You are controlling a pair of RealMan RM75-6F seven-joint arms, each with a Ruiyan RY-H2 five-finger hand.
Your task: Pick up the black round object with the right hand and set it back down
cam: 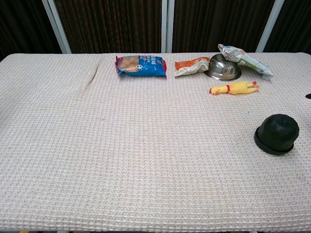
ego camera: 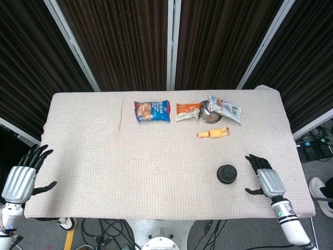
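On the table's (ego camera: pixel 104 166) right side, the black round object (ego camera: pixel 227 174) sat flat, dome up, so it pointed no special way. The right hand (ego camera: pixel 263 178) was near it, fingers spread, holding nothing. The left hand (ego camera: pixel 22 177) was open too.

Cloth-covered table (ego camera: pixel 93 156), snacks, black round object (ego camera: pixel 227 174)
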